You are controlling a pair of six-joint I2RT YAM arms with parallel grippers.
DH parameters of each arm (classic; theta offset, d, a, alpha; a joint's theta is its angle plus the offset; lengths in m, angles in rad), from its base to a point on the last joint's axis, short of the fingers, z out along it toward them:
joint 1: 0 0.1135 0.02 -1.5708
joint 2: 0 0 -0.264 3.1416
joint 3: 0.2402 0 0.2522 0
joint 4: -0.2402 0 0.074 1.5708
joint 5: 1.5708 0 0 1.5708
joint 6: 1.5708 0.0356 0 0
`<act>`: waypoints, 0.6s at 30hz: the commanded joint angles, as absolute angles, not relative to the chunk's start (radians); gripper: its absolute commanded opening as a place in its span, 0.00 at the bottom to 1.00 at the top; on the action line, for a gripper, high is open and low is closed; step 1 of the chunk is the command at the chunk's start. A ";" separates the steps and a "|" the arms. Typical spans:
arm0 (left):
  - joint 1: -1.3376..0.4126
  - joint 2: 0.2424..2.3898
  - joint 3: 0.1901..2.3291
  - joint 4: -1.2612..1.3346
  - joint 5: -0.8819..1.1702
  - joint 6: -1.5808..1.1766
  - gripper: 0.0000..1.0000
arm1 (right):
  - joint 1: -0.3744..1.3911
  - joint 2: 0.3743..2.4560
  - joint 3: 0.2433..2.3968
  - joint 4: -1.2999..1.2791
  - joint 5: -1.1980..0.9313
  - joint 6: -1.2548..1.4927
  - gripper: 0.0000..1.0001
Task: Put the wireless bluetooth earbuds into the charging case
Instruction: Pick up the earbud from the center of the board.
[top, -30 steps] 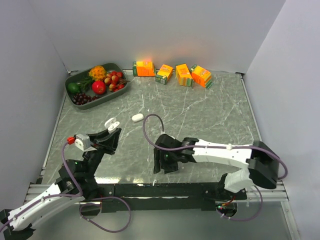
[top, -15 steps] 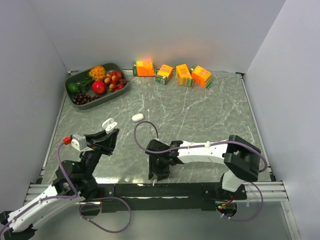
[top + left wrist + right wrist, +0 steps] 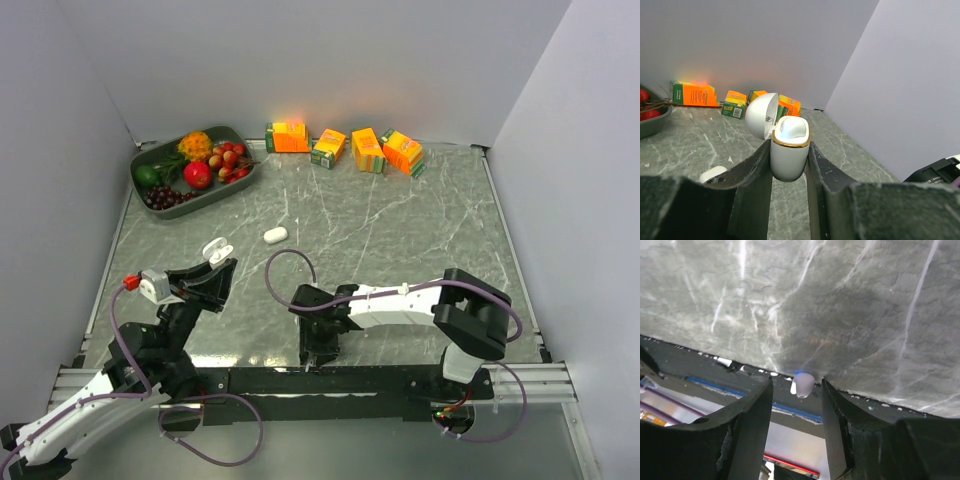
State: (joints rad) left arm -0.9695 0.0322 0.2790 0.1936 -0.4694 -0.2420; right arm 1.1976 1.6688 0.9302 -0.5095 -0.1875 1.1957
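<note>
My left gripper [image 3: 790, 170] is shut on the white charging case [image 3: 789, 152], which has a gold rim. It stands upright with its lid [image 3: 761, 114] hinged open, above the table's left side [image 3: 216, 248]. A tiny white earbud [image 3: 803, 384] lies at the table's near edge. My right gripper [image 3: 797, 390] is open, one finger on each side of the earbud with a gap to both. From above, the right gripper [image 3: 318, 352] points down at the near edge and the earbud shows between its fingertips. A white oval piece [image 3: 275, 235] lies mid-table.
A grey tray of fruit [image 3: 150, 156] sits at the back left. Several orange juice cartons [image 3: 346, 146] line the back wall. Just beyond the earbud the marble top ends at a black rail [image 3: 330, 380]. The right arm's cable [image 3: 283, 262] loops over the table.
My right arm has swung left and back to the table's near edge, its jaws narrowing. The left arm with the case has shifted slightly left.
</note>
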 commanded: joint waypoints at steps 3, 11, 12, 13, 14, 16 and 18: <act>-0.971 0.037 0.291 0.204 -0.457 -0.256 0.01 | 1.203 1.704 0.951 -0.523 -0.196 1.197 0.48; -0.971 0.035 0.284 0.210 -0.454 -0.262 0.01 | 1.195 1.707 0.939 -0.511 -0.201 1.197 0.37; -0.969 0.035 0.284 0.210 -0.454 -0.262 0.01 | 1.193 1.707 0.940 -0.509 -0.201 1.197 0.35; -0.971 0.035 0.284 0.212 -0.454 -0.261 0.01 | 1.193 1.709 0.939 -0.511 -0.201 1.195 0.34; -0.969 0.035 0.284 0.210 -0.453 -0.262 0.01 | 1.192 1.710 0.940 -0.511 -0.202 1.195 0.33; -0.971 0.035 0.284 0.210 -0.453 -0.264 0.01 | 1.192 1.710 0.943 -0.514 -0.198 1.193 0.29; -0.971 0.035 0.284 0.210 -0.453 -0.265 0.01 | 1.190 1.704 0.946 -0.518 -0.192 1.192 0.23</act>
State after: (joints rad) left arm -0.9695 0.0326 0.2790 0.1936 -0.4679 -0.2535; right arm 1.1923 1.6890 0.9310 -0.5098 -0.2031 1.1839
